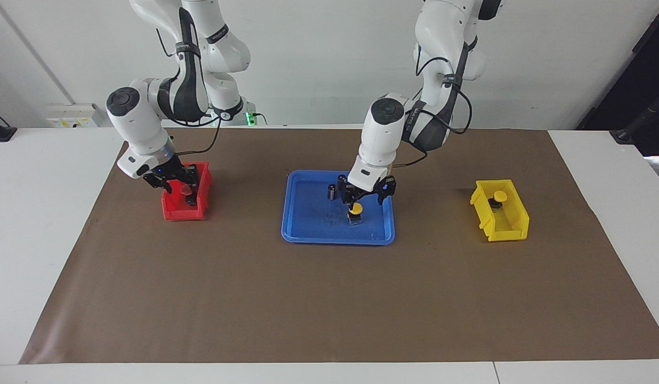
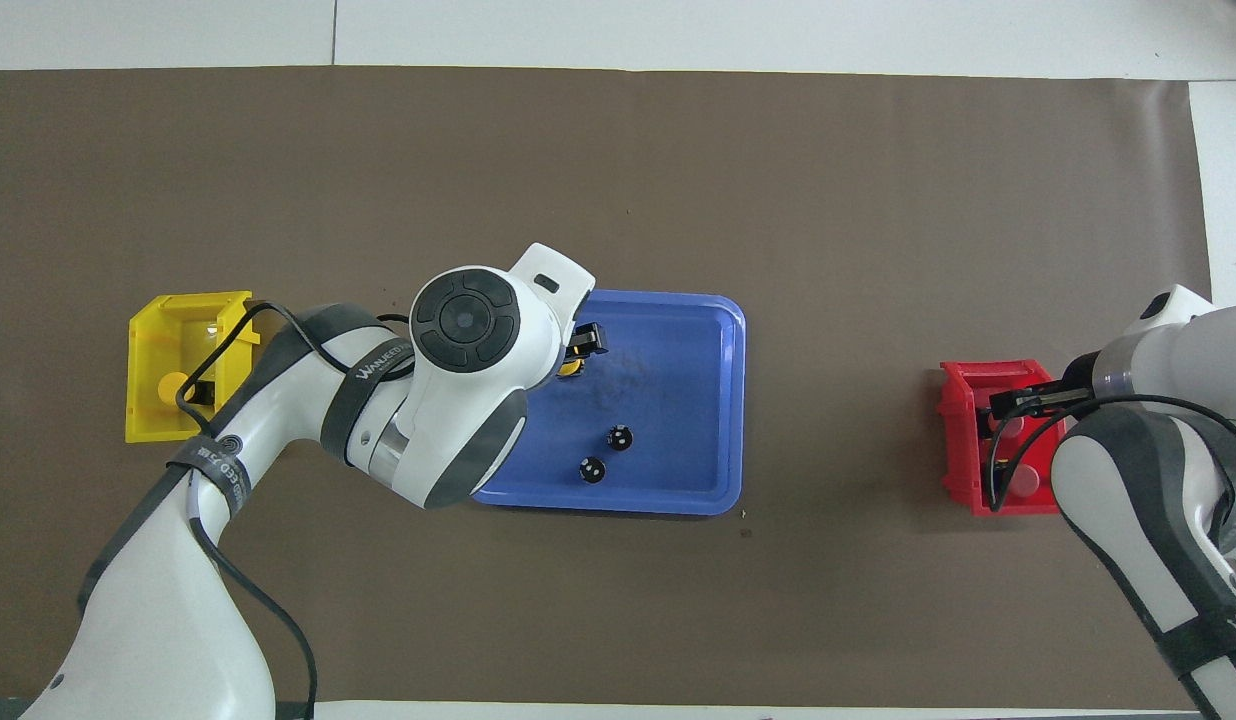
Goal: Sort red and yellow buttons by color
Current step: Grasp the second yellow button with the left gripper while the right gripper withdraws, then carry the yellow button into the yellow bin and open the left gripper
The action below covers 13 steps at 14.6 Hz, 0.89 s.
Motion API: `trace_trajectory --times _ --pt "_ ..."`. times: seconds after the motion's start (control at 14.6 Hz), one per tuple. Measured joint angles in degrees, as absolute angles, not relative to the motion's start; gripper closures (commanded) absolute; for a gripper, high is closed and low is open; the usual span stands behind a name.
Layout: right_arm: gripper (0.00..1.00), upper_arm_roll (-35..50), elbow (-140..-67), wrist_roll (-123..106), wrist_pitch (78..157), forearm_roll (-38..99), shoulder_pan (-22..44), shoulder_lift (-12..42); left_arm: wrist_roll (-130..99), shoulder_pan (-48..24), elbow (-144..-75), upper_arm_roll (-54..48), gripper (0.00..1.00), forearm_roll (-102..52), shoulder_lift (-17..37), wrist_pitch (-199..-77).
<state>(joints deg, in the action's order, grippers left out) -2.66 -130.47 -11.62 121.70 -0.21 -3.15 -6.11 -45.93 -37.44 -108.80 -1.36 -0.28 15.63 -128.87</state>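
Brown paper [image 1: 329,298] covers most of the white tabletop [image 1: 36,229], its bare stretch lying closest to the facing camera; a plain white wall [image 1: 319,58] stands past the robots, with a green light glowing at its foot near the right arm's base. Only one piece of writing can be read: "WANEED" on a black strap round the left arm, seen from overhead. A blue tray [image 1: 308,234] sits mid-paper. Over it the left tool [image 1: 355,205] hangs low, its fingers spread to either side of a yellow button [image 1: 354,210] standing on the tray; whether they touch it cannot be told. From above, that arm hides nearly all of this button. Two dark capless cylinders [image 2: 606,453] stand in the tray, nearer to the robots. A yellow bin [image 1: 508,226] toward the left arm's end holds another yellow button [image 1: 499,197]. Toward the right arm's end, the right tool [image 1: 186,188] is down in the red bin [image 1: 183,213], partly open; something pale red shows between its fingers, but whether it is gripped, and what else lies in that bin, cannot be made out.
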Motion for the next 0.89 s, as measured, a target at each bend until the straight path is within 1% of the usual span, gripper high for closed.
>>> trace_trajectory --times 0.07,0.14,0.27,0.41,0.68,0.75,0.89 --pt "0.14 -2.57 -128.25 -11.62 119.41 -0.21 -3.14 -6.12 -46.41 -37.85 -108.59 -1.34 0.19 -0.28 16.07 -129.05" --pt "0.0 -2.48 -126.23 -11.62 117.41 -0.2 -3.07 -6.12 -46.63 -38.08 -108.43 -1.34 0.3 -0.28 16.35 -129.13" --pt "0.0 -2.41 -121.61 -11.62 113.22 -0.19 -2.56 -6.14 -47.01 -38.18 -108.25 -1.33 0.56 -0.28 16.58 -129.17" --pt "0.0 -2.25 -115.31 -11.43 107.35 -0.18 -2.4 -6.13 -47.93 -38.18 -108.23 -1.31 0.97 -0.28 16.59 -129.21" --pt "0.0 -2.26 -103.3 -8.76 96.52 -0.18 -2.5 -5.89 -49.16 -38.22 -107.8 -1.3 0.99 -0.28 16.62 -128.96" --pt "0.0 -2.32 -100.16 -8.51 93.74 -0.22 -2.67 -5.32 -49.32 -38.24 -106.69 -1.29 0.99 -0.28 16.63 -127.49" --pt "0.0 -2.67 -94.71 -8.44 89.56 -0.76 -2.86 -3.37 -49.56 -38.23 -102.37 -1.01 0.99 -0.28 16.55 -120.15"
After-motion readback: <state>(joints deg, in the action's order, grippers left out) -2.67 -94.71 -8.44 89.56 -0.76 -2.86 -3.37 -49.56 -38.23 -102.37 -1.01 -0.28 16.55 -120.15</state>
